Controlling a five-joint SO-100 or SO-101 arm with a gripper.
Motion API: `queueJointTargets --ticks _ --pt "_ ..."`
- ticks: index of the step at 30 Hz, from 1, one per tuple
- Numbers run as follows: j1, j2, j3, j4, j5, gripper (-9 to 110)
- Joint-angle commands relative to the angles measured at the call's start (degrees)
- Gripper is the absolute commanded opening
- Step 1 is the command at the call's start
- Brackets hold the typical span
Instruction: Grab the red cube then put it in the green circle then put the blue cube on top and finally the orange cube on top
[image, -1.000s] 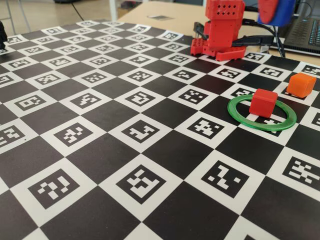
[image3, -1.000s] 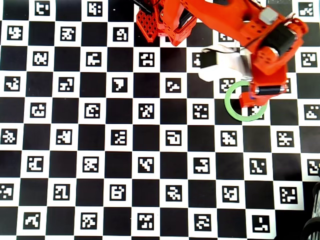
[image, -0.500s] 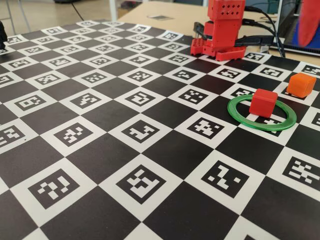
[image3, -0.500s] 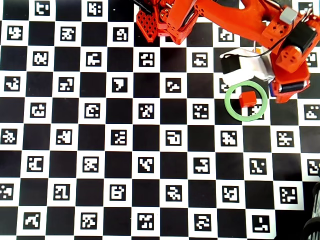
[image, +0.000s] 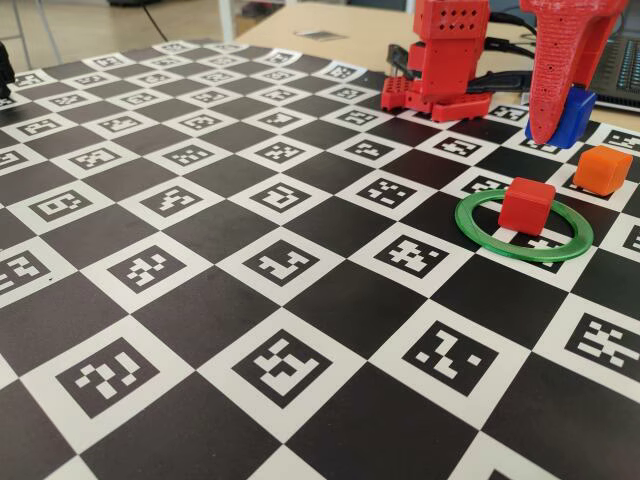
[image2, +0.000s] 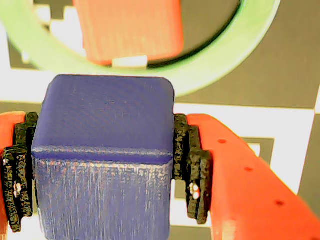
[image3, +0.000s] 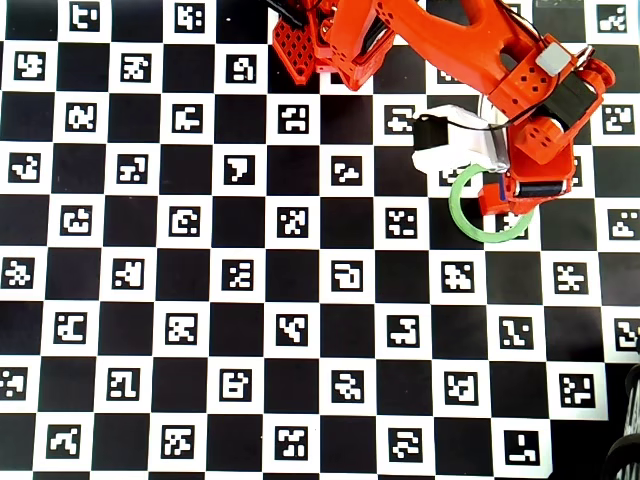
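Observation:
The red cube sits inside the green circle, a flat ring on the board. My gripper is shut on the blue cube, which its black pads press from both sides. In the fixed view it hangs just behind the ring. The wrist view shows the ring and red cube just past the blue cube. The orange cube rests on the board right of the ring. In the overhead view the arm hides the orange cube and part of the red one.
The red arm base stands at the board's far edge, with cables and a laptop beside it. A white wrist camera housing juts out left of the gripper. The checkered marker board stretches left and forward.
The gripper, holding the blue cube, swung out to the right, then came back over the ring's right side. It now sits lower in the fixed view. The red and orange cubes stayed put.

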Motion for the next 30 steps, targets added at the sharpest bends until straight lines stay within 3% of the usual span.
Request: queueJointTargets --ticks 1,13,30 --pt "-0.26 5.80 -0.26 -1.14 0.26 7" --pt "0.26 5.45 6.68 -8.96 -0.35 7" --pt "1.49 6.50 8.61 -9.40 -2.64 6"
